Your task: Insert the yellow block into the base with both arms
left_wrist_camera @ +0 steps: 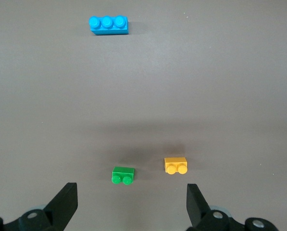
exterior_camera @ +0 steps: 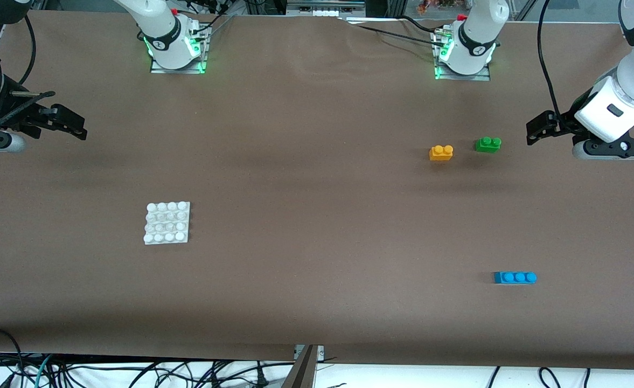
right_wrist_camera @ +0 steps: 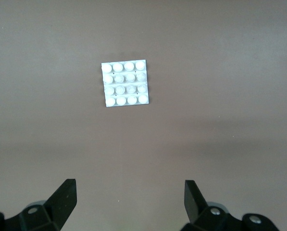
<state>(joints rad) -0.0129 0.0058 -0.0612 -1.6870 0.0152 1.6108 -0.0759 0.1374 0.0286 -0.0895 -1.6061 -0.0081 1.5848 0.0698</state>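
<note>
The yellow block [exterior_camera: 440, 153] lay flat on the brown table [exterior_camera: 317, 302], studs up, toward the left arm's end; the green brick [exterior_camera: 488, 144] sat just beside it, apart from it, a little farther from the front camera and closer to the left arm's end; the blue brick [exterior_camera: 515, 277] lay well apart from both, much nearer to the front camera; the base [exterior_camera: 167, 222] rested flat toward the right arm's end of the table, well apart from all three bricks, nearer to the front camera than the yellow block, with nothing seated on its studs. The left gripper [exterior_camera: 537, 130] hung at the left arm's end of the table, raised above the surface; in the left wrist view its fingers [left_wrist_camera: 66, 202] stood spread wide and held nothing, with the yellow block [left_wrist_camera: 175, 165] and the green brick [left_wrist_camera: 123, 175] lying on the table between and ahead of them and the blue brick [left_wrist_camera: 108, 24] farther off. The right gripper [exterior_camera: 71, 125] hung at the right arm's end of the table, raised as well; in the right wrist view its fingers [right_wrist_camera: 66, 198] were spread wide and held nothing, and the base [right_wrist_camera: 125, 83] lay on the table ahead of them, clear of both fingertips.
</note>
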